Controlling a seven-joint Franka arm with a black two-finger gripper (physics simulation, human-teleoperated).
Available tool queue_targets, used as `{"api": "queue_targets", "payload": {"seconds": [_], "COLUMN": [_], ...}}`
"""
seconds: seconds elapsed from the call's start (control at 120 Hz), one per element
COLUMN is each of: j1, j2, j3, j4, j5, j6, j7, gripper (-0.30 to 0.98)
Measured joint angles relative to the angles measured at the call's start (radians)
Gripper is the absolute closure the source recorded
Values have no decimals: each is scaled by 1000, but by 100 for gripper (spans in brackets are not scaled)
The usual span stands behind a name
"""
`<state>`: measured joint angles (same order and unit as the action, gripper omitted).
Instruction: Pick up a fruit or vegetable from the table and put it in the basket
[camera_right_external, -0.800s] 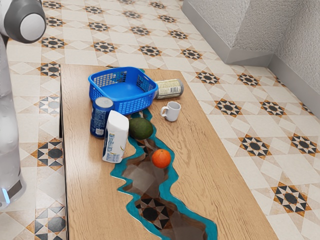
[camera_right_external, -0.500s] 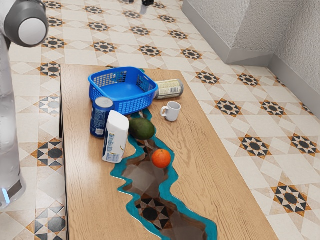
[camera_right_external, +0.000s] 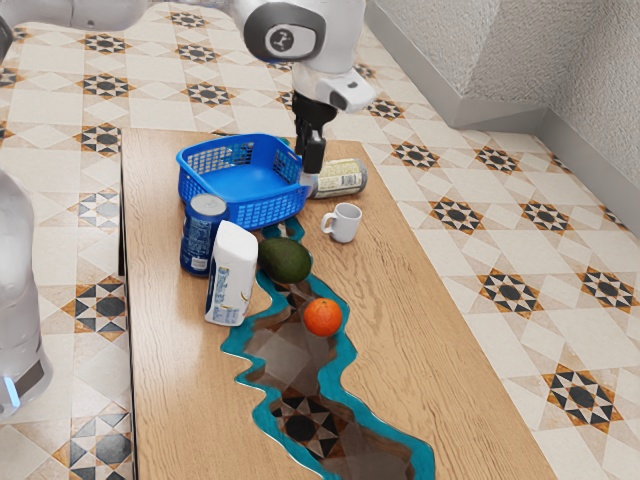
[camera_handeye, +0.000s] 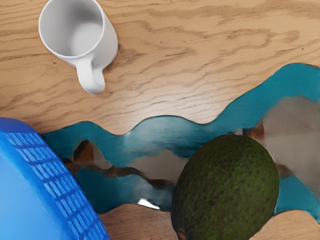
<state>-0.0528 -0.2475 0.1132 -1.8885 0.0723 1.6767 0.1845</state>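
The pale brown, long tabletop (camera_handeye: 210, 45) is grained wood; its wavy teal inlay (camera_handeye: 280, 90) looks smooth and glossy. The dark green, oval avocado (camera_handeye: 227, 190) has rough, pebbled skin. From it, in the exterior view, the blue latticed basket (camera_right_external: 265, 213), eleven o'clock, looks smooth plastic; the white cylindrical mug (camera_right_external: 347, 224), two o'clock, smooth ceramic.

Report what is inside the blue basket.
Inside the blue basket I see its bare floor, with no fruit or vegetable on it. The near wall covers the strip of floor right behind it, so I can't tell about that part.
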Motion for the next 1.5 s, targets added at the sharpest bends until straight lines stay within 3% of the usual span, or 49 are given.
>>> {"api": "queue_targets", "payload": {"seconds": [0.083,0.192,0.517,0.833,1.5], "j1": [178,241,229,207,212], "j2": [-83,-112,-105,-99,-62], "j3": [-174,-232,-243,-252,-252], "j4": [-142,-258,-412,-430,-519], "j5": [-42,-80,-146,-156,-184], "j6": [100,212,405,357,513], "j7": [-1,-2,-5,-10,-41], "gripper": [2,2,2,2,1]}}
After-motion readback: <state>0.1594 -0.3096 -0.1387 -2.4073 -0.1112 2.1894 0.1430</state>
